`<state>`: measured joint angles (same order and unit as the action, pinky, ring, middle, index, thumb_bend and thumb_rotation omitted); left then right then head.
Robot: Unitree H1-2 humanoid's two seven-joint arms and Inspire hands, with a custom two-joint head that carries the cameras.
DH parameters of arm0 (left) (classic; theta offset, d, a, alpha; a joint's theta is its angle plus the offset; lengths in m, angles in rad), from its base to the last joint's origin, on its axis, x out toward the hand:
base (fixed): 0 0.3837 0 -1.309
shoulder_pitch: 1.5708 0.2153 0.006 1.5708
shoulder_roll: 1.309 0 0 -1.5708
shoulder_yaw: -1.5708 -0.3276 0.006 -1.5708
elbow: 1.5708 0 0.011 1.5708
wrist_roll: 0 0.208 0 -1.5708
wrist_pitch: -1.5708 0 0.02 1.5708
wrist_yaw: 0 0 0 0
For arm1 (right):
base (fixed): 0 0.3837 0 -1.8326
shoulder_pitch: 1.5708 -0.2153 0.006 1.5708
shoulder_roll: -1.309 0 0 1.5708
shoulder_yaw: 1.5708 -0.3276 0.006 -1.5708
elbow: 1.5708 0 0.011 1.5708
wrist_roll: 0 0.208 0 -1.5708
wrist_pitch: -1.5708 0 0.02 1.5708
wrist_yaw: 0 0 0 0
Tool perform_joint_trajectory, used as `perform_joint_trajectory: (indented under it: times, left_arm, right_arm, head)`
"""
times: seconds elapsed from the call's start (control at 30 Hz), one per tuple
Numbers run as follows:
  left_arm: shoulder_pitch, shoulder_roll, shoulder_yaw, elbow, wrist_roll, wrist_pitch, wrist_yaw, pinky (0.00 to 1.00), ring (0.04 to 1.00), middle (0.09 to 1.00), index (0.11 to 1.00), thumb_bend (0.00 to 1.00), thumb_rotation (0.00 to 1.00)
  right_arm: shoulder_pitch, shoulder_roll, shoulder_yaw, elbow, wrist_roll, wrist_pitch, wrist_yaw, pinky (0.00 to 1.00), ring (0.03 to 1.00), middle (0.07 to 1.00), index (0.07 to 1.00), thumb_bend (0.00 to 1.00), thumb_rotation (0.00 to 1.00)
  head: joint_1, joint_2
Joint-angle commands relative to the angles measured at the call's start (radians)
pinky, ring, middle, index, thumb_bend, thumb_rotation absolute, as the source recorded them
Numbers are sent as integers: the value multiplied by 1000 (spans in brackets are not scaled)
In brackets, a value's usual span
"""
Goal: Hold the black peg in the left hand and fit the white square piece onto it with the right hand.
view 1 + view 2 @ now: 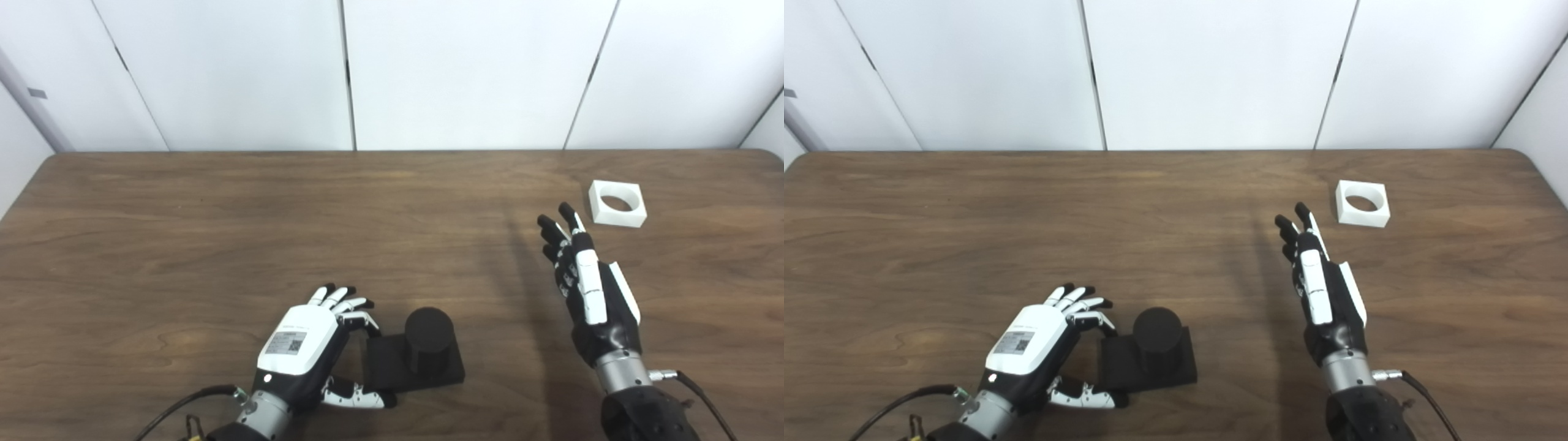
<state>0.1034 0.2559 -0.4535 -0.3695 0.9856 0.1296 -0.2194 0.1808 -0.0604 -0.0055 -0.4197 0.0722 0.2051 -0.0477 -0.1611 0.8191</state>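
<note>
wooden table (245, 233), white panelled wall (465, 67)

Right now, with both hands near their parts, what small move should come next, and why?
Probably close the left hand on the black peg's base: its fingers sit at the base's left edge but don't clamp it. The right hand is open, short of the white square piece.

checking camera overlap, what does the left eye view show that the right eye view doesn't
Only the left eye view: more wall panel at the far left, with the whole of a small grey tag. Only the right eye view: all of the table's rounded far right corner. Both: the left hand open beside the black peg, the right hand open near the white square piece.
</note>
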Motion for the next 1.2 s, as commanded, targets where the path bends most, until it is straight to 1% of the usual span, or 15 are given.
perform_joint_trajectory:
  times: [0.0,0.2,0.33,0.4,0.5,0.6,0.7,0.73,0.77,0.83,0.87,0.93,0.97,1.0,1.17]
  left_arm:
    - [20,3,-17,28,54,22,-55,1000,935,848,488,512,52]
    - [15,4,-16,39,46,18,-49,1000,938,851,487,513,50]
    - [10,10,-13,44,32,13,-51,1000,934,846,488,513,51]
    - [8,14,-11,49,24,6,-47,1000,927,841,487,513,50]
    - [4,21,-9,55,15,-2,-43,1000,925,838,487,513,51]
    - [-1,29,-4,56,8,-13,-43,998,924,836,487,513,51]
    - [-5,37,4,62,-3,-27,-40,995,923,836,488,514,50]
    - [-6,40,7,63,-7,-29,-40,996,923,836,488,514,50]
    - [-8,41,8,65,-9,-30,-39,997,923,837,488,514,50]
    - [-11,42,9,67,-14,-27,-43,994,922,836,488,514,50]
    - [-13,43,9,66,-15,-25,-47,996,924,838,488,514,49]
    - [-15,42,10,62,-20,-19,-58,998,928,841,488,514,49]
    - [-16,41,11,61,-23,-17,-63,995,930,843,488,514,49]
    - [-17,43,11,60,-25,-19,-65,997,933,844,489,514,49]
    - [-18,46,13,65,-27,-30,-61,974,924,844,488,513,50]
  right_arm:
    - [102,39,11,-34,-1,-12,-2,963,961,921,1000,569,1000]
    - [99,44,12,-28,3,-23,-3,951,958,922,1000,545,1000]
    - [92,62,4,-37,20,1,-18,950,961,922,1000,566,992]
    - [85,71,-1,-46,26,12,-32,914,944,907,974,573,880]
    - [69,48,-4,-72,20,47,-39,927,950,900,966,591,831]
    - [26,-8,-29,-128,-32,123,-46,906,929,893,968,573,751]
    - [-17,-81,-40,-163,-157,182,-39,987,940,905,952,585,622]
    - [-34,-113,-39,-173,-212,212,-27,994,953,917,948,613,541]
    - [-51,-144,-40,-180,-258,237,-9,997,951,920,949,627,551]
    - [-96,-221,-62,-181,-321,262,43,1000,955,933,956,671,535]
    - [-118,-254,-77,-175,-339,263,69,1000,971,951,959,717,482]
    - [-164,-311,-104,-158,-412,264,137,995,973,960,964,751,461]
    - [-184,-330,-116,-151,-456,265,177,964,967,964,961,778,418]
    - [-214,-360,-123,-135,-512,265,226,938,960,965,963,786,431]
    - [-296,-426,-137,-76,-692,265,395,959,1000,997,914,866,404]
  head:
    - [-1,1]
    - [-17,-4]
    - [-45,-3]
    - [-57,-8]
    - [-75,-14]
    - [-101,-18]
    - [-132,-21]
    - [-145,-23]
    - [-148,-24]
    - [-170,-29]
    - [-172,-29]
    - [-181,-33]
    - [-182,-34]
    - [-183,-36]
    - [-187,-39]
